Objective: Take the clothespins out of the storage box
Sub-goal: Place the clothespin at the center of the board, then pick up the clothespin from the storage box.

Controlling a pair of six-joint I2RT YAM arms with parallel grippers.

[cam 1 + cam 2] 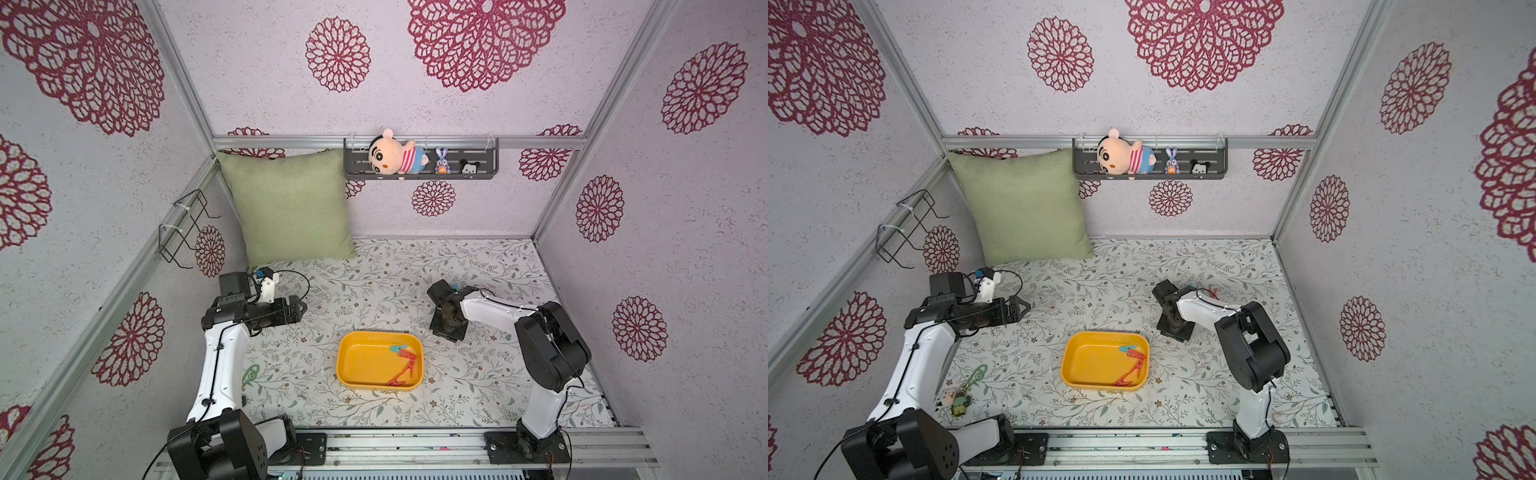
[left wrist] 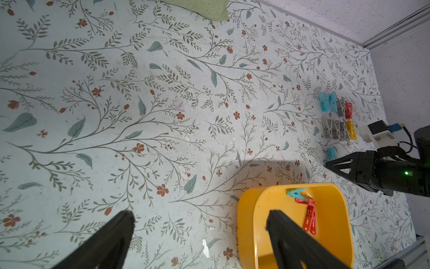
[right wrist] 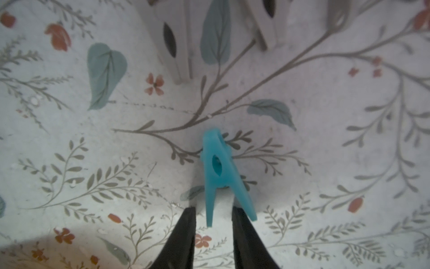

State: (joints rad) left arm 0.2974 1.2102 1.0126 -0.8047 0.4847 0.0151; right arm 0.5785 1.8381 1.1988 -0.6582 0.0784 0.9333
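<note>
- Teal clothespin (image 3: 218, 172) lies on the worktop (image 3: 325, 144), one leg between the narrowly parted jaws of the right gripper (image 3: 214, 209); placing step, apparently.
- Storage box (image 1: 347, 365), mid-worktop, holds three clothespins (image 1: 404, 358).
- Left gripper (image 2: 199, 216) wide, empty.
- Next: lift clear, reach into box.

Finding one: the left arm (image 1: 218, 365) stands on its base at 7 o'clock. Its upper link rises toward 12 and the wrist is turned to 3 o'clock. The left gripper (image 2: 200, 219) has its jaws spread wide.

Finding two: the right arm (image 1: 548, 349) stands on its base at 5 o'clock, with the forearm reaching toward 10. The right gripper (image 3: 214, 209) points downward, jaws narrowly parted.
</note>
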